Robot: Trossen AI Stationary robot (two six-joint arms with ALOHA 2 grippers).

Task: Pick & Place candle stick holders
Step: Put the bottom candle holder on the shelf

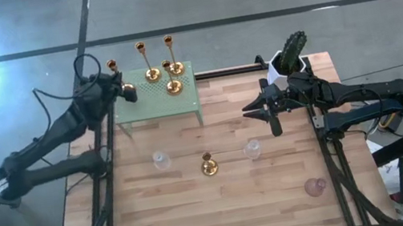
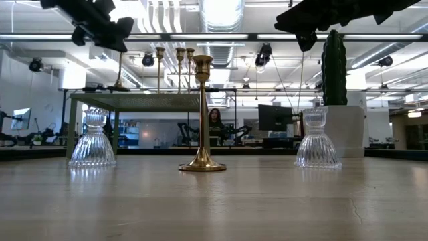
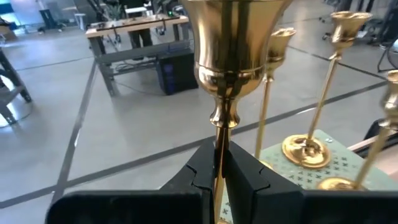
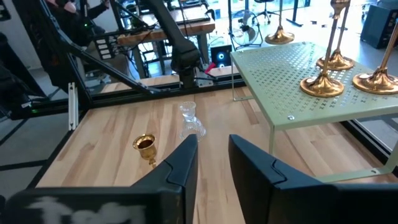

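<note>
Wooden slatted surface under a bright open workshop; a small pale green perforated stand sits at its far left corner.

Left gripper hovers at the stand's far left edge, fingers clamped on the thin stem of a gold candlestick. Stem runs upright between the two dark fingers; the cup stands well above them in the left wrist view.

Three more gold candlesticks on the stand, grouped toward its far right: one, a second, a third nearest the stand's middle. All upright.

On the bare wood, a lone gold candlestick stands upright near the centre. Clear glass holder to its left, another clear glass holder to its right, each well apart from it. Pinkish glass holder nearer and further right, close to the surface's right edge.

Right gripper hangs above the right half of the surface, fingers parted and holding nothing, pointing left. Nearest object: the right clear holder, just nearer than the fingertips.

White pot with green cactus at the far right corner.
</note>
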